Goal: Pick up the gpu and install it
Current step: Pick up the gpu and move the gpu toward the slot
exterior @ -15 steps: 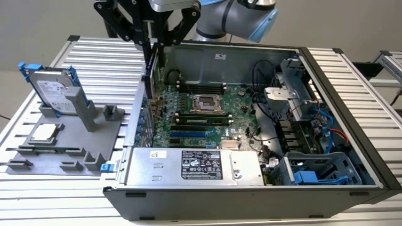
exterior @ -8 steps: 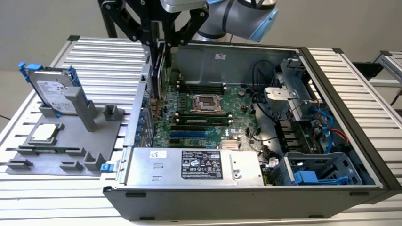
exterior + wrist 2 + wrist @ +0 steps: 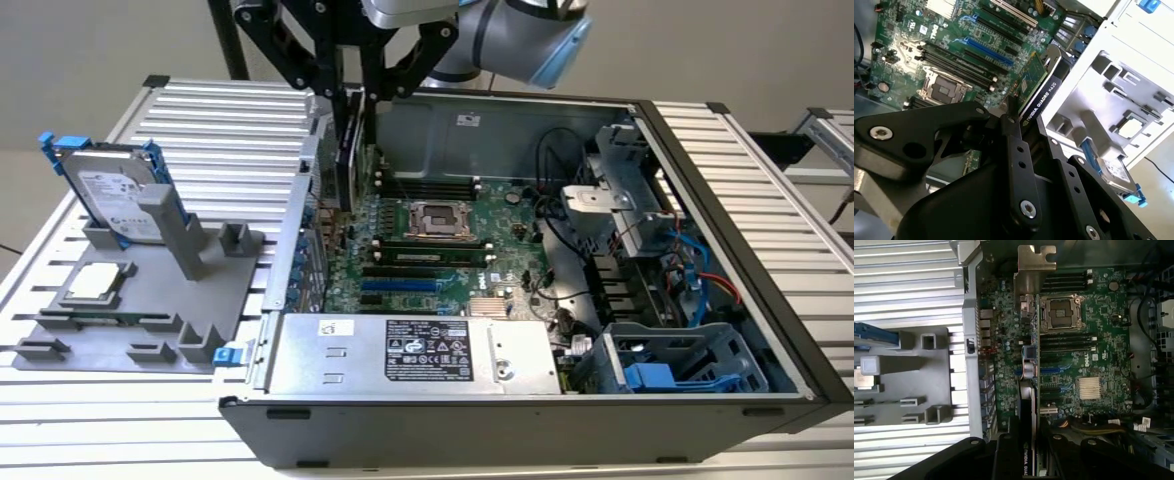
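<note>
Gripping the gpu (image 3: 350, 150) on edge, with the gripper (image 3: 354, 95) clamped tight on its upper end, black fingers (image 3: 1016, 150) pressing both faces. Holding it upright inside the open computer case (image 3: 747, 200), just beside the slotted rear wall on the exterior view's left, over the green motherboard (image 3: 441, 240) and not yet seated in a slot. Showing, in both wrist views, the black shroud (image 3: 1041, 87) running away from the fingers, with the silver bracket (image 3: 1036, 260) at the far end in the first only. Leaving the hard drive (image 3: 114, 195) standing and the CPU chip (image 3: 96, 283) lying on the gray fixture (image 3: 214, 300) outside the case.
</note>
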Controlling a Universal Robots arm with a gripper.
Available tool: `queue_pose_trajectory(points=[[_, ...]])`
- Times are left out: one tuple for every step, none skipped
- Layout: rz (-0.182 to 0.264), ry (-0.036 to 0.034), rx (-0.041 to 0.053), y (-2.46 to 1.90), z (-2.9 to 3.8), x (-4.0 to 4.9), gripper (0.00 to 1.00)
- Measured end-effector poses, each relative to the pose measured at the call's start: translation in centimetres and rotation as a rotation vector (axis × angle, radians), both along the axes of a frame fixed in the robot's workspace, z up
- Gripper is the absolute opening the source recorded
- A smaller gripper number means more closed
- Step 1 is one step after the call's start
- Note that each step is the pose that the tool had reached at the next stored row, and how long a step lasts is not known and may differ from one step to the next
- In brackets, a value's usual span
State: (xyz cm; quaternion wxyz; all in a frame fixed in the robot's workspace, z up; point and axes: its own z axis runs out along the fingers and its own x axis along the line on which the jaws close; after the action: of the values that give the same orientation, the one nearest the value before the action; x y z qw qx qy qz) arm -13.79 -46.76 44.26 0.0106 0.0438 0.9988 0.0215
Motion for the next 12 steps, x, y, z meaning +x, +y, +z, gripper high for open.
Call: queue_pose_trajectory(points=[[0.000,0.0000,-0.0007,0.00,-0.02,0.10,0.00],[0.000,0.0000,-0.0015,0.00,-0.03,0.20,0.00],[0.000,0.0000,-0.0021,0.00,-0.04,0.30,0.00],[0.000,0.0000,-0.0026,0.00,-0.05,0.41,0.00],[0.000,0.0000,-0.0030,0.01,-0.06,0.50,0.00],[0.000,0.0000,-0.0036,0.00,-0.06,0.60,0.00],[0.000,0.0000,-0.0039,0.00,-0.07,0.69,0.00],[0.000,-0.0001,-0.0043,0.00,-0.08,0.78,0.00],[0.000,0.0000,-0.0048,0.01,-0.08,0.86,0.00],[0.000,0.0000,-0.0051,0.00,-0.08,0.95,0.00],[0.000,0.0000,-0.0054,0.00,-0.09,1.05,0.00],[0.000,0.0000,-0.0058,0.00,-0.10,1.15,0.00]])
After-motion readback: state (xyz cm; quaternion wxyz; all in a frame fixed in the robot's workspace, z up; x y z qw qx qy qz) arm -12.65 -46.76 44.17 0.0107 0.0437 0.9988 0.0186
